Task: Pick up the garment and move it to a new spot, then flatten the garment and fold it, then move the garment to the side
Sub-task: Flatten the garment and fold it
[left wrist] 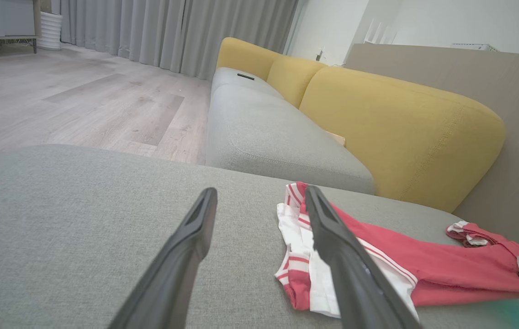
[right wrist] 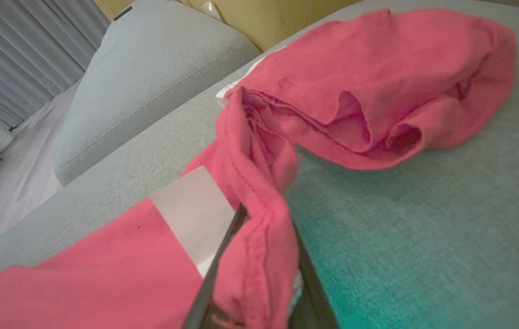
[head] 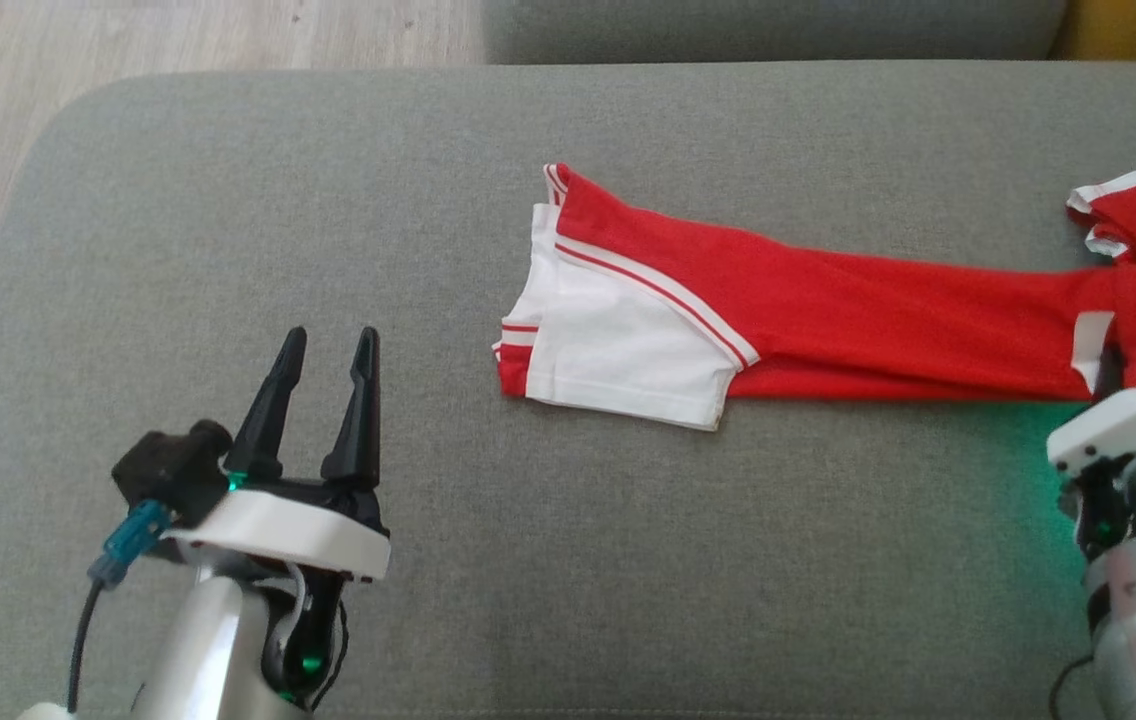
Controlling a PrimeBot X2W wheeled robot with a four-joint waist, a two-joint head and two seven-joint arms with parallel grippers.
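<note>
On the grey cushion (head: 228, 200), the red garment (head: 828, 310) lies stretched out long. The right gripper (right wrist: 266, 228) clamps a bunched fold; the left gripper (head: 332, 338) stands open (well apart). Advisable: lift high before carrying, avoiding drag.

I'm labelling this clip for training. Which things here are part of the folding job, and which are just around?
Job: red and white garment; right gripper, shut on its cloth; left gripper, open; grey cushion under it.
Around: yellow backrest; curtains; wooden floor; far grey seat.
</note>
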